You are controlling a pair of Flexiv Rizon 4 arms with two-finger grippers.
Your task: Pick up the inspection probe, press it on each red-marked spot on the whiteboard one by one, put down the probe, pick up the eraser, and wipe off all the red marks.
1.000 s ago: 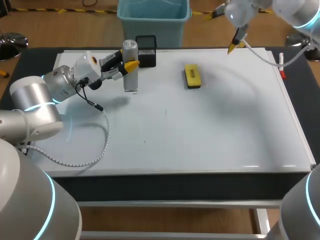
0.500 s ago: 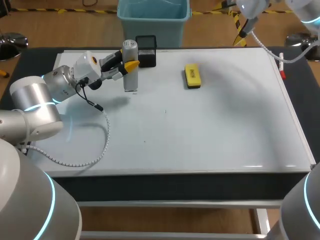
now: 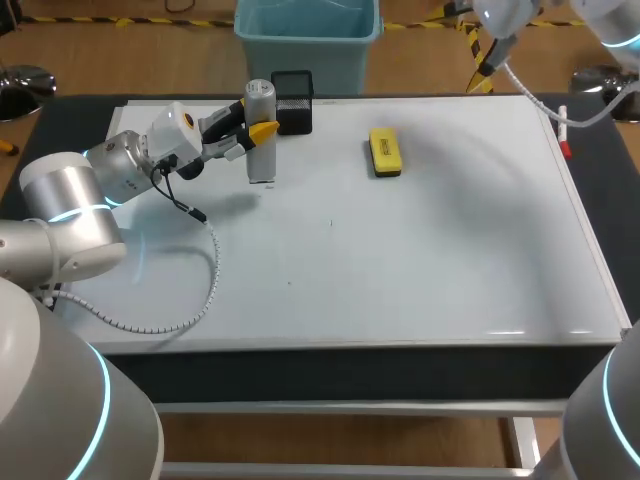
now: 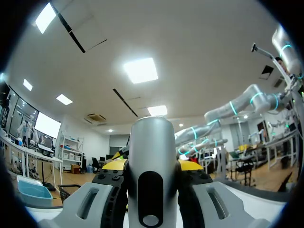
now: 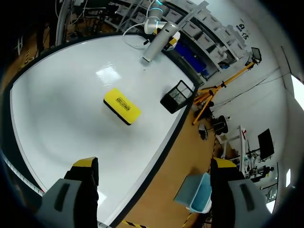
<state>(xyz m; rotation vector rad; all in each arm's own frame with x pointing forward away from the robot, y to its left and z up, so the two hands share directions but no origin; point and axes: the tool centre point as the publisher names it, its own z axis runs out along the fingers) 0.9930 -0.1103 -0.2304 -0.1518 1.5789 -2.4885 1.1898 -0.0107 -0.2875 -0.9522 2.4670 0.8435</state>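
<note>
Your left gripper (image 3: 258, 128) is clamped on the probe (image 3: 261, 160), which is held upright above the whiteboard (image 3: 400, 260) near its far left corner, just beside the black holder (image 3: 292, 102). Your right gripper (image 5: 154, 164) hangs spread wide and empty over the board's far edge. The eraser (image 3: 385, 152) lies on the board, well apart from the probe.

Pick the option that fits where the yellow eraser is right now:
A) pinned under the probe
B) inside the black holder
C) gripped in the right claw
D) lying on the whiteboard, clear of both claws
D: the eraser lies flat on the whiteboard, the right claw is open over the board's far edge, and the left claw is shut on the upright probe.
</note>
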